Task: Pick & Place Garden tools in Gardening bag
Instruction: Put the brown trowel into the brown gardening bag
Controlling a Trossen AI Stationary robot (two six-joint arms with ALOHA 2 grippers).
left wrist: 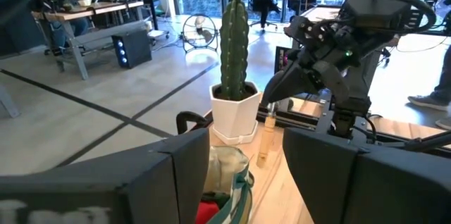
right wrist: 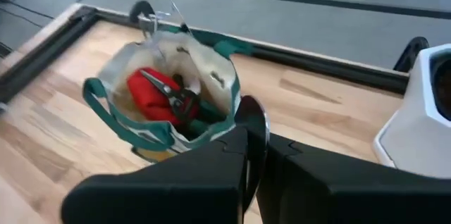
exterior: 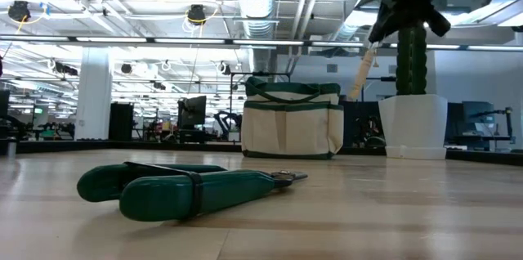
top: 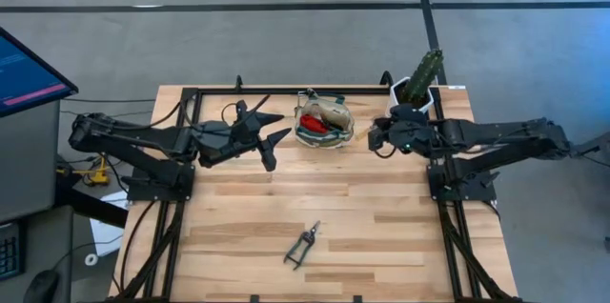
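Observation:
The cream gardening bag point(top: 324, 122) with green trim stands at the table's far middle, with a red-headed tool point(right wrist: 151, 96) and dark shears inside it. My right gripper point(top: 379, 139) hovers just right of the bag and is shut on a thin wooden-handled tool point(exterior: 360, 72). My left gripper point(top: 274, 131) is raised just left of the bag. It is open and holds nothing. Green-handled pruning shears point(top: 303, 244) lie flat on the table near its front edge. My right gripper pinches the thin tool's metal end point(right wrist: 254, 122) between its two fingers, which slant downward toward the bag. The wooden handle point(left wrist: 266, 137) hangs below the fingers, tilted, clear of the table and beside the bag's right wall.
A white pot with a tall green cactus point(top: 416, 84) stands at the far right, close behind my right gripper. A black frame point(top: 286, 90) runs along the table's far and side edges. Bare wood lies between the bag and the shears.

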